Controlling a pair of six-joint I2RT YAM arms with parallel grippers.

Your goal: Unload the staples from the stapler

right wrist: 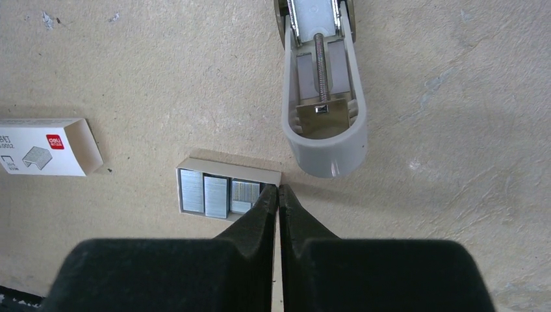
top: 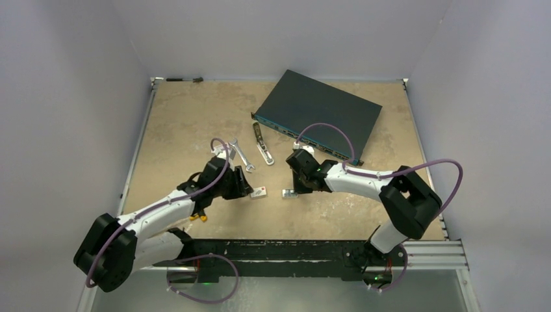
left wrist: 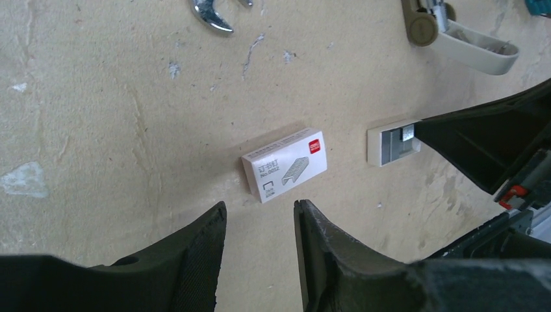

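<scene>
The stapler (right wrist: 323, 97) lies open just ahead of the right gripper (right wrist: 278, 192), whose fingers are pressed together at the end of a tray of staples (right wrist: 208, 193). The left gripper (left wrist: 260, 209) hangs spread just short of a staple box (left wrist: 284, 164).

This is a robotics lab test cell rather than a home or office. A scuffed beige table (top: 182, 123) is boxed in by bare pale walls (top: 71, 97), and a metal rail (top: 435, 248) along its near edge carries a left robot arm (top: 156, 211) and a right robot arm (top: 364, 177). Several loose things lie on it, among them a wrench (top: 242, 155), a stapler (top: 262, 147), a staple box (top: 258, 192) and a dark flat electronics box (top: 318, 110).
</scene>
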